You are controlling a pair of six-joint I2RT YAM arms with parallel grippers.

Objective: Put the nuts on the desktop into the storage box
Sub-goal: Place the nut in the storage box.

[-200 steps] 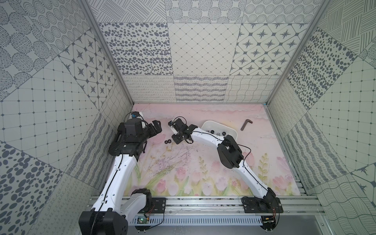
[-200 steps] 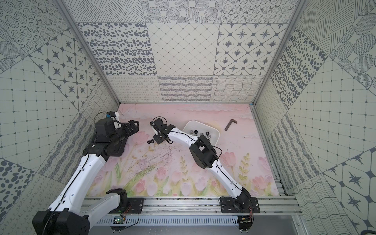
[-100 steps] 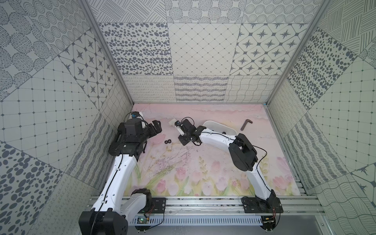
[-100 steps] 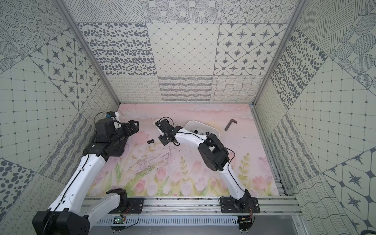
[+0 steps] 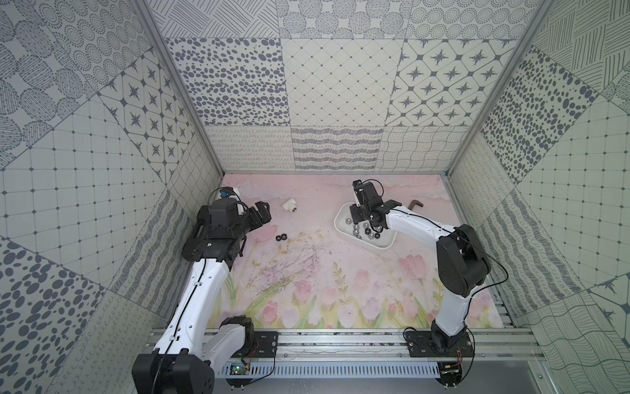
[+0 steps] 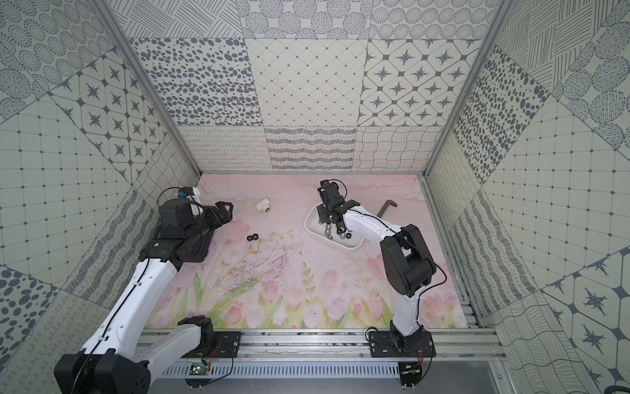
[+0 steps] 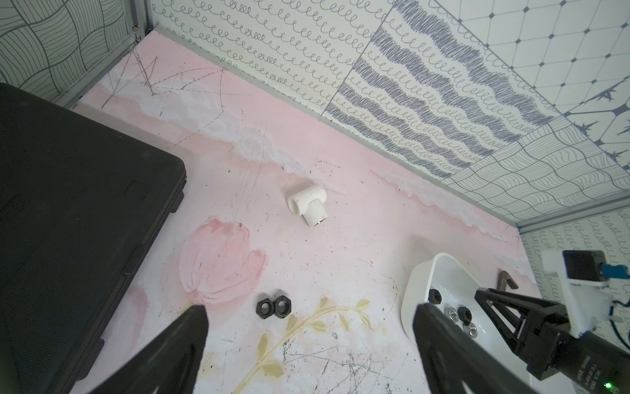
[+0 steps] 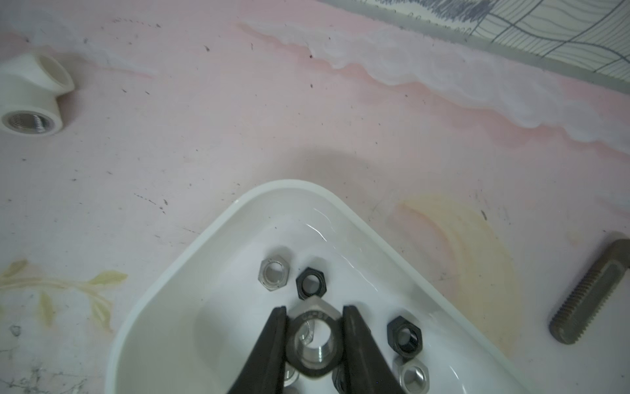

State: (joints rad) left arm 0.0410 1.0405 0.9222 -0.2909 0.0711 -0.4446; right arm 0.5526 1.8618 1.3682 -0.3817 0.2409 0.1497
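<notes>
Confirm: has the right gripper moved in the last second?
Yes. The right gripper has swung from near the two black nuts to above the storage box, shut on a silver nut.

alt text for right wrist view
The right gripper, jaws shut, holds a silver nut over the white storage box, where other nuts lie. A white pipe fitting and a dark threaded rod lie on the pink desktop.

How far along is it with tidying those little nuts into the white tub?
Mostly done: several nuts lie in the storage box. In hand: the right gripper is shut on a silver nut over the box. Left: two black nuts side by side on the desktop, near the open left gripper.
</notes>
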